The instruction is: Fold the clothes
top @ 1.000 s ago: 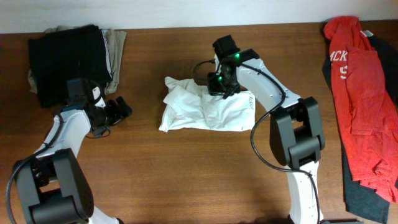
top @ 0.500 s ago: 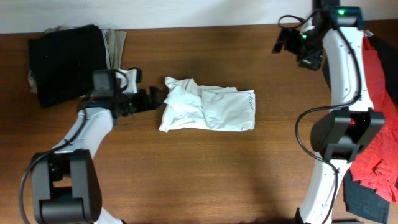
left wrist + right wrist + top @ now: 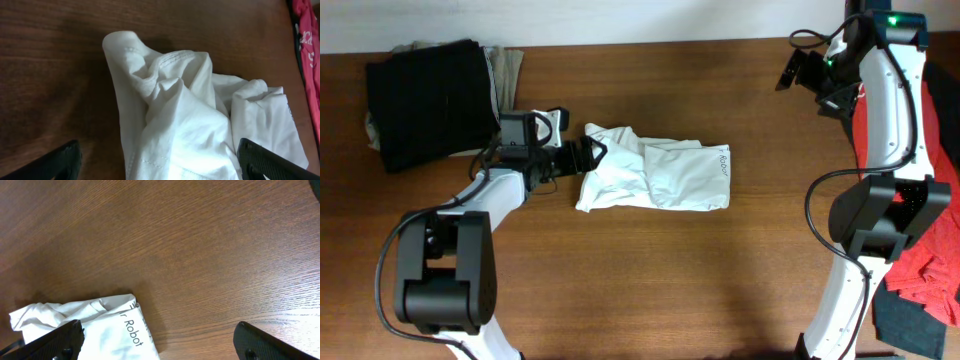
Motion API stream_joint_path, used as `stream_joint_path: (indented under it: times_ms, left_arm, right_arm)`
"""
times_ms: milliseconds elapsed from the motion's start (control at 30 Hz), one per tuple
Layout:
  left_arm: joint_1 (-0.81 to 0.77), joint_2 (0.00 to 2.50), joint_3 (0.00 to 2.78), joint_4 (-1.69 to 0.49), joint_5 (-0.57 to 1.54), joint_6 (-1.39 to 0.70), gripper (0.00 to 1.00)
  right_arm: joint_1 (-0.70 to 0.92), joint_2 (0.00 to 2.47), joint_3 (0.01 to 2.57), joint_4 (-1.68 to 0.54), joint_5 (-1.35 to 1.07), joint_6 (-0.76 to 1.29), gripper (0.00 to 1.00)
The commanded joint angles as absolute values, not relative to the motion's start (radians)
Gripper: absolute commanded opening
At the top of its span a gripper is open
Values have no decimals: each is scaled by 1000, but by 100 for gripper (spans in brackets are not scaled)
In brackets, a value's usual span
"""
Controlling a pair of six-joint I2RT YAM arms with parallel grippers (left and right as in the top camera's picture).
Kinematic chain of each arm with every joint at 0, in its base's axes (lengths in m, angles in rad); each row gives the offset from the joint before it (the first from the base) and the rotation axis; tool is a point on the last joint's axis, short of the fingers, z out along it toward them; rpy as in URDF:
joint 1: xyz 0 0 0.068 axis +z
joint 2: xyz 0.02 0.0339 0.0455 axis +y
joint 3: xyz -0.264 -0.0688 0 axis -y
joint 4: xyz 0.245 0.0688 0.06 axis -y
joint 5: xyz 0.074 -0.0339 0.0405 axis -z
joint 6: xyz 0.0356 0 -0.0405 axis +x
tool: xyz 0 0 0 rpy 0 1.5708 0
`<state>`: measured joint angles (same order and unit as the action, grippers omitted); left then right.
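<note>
Thin, limp and light, the white T-shirt (image 3: 653, 177) lies bundled on the counter (image 3: 650, 285) just ahead of the left jaws, wide open and empty, so its bunched near edge looks the best pinch, while the right jaws, equally wide and empty, hang well away.
</note>
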<state>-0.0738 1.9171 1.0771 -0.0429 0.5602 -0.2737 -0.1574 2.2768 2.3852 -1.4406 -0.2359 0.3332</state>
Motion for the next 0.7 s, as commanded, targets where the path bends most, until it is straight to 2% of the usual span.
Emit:
stream_joint_path:
  times_ms: [0, 167, 200, 233, 267, 333, 400, 467, 500, 667]
  left_arm:
    - [-104, 1956, 1077, -23, 557, -320, 99]
    - [-153, 1999, 1077, -5, 553, -329, 98]
    - [-154, 1999, 1077, -12, 553, -329, 95]
    - [-155, 1999, 1077, -20, 553, -329, 84]
    - [-154, 1999, 1077, -31, 551, -328, 77]
    - [-154, 1999, 1077, -43, 528, -328, 51]
    - [-154, 1999, 1077, -39, 527, -329, 33]
    - [-150, 1999, 1078, -40, 527, -329, 9]
    - [-147, 1999, 1080, -42, 527, -329, 1]
    - [-42, 1930, 1116, -139, 523, -320, 1]
  right_arm:
    - [-158, 2263, 2391, -1443, -228, 330, 99]
    - [-158, 2263, 2391, -1443, -228, 330, 99]
    - [-158, 2263, 2391, -1443, -228, 330, 99]
    - [-158, 2263, 2391, -1443, -228, 330, 99]
    - [-158, 2263, 2391, -1443, -228, 330, 99]
    - [-158, 2263, 2391, -1443, -228, 330, 99]
    - [-158, 2263, 2391, -1443, -228, 330, 99]
    - [-158, 2263, 2391, -1443, -228, 330, 99]
    - [-158, 2263, 2391, -1443, -228, 330, 99]
    - [-158, 2263, 2391, -1443, -228, 330, 98]
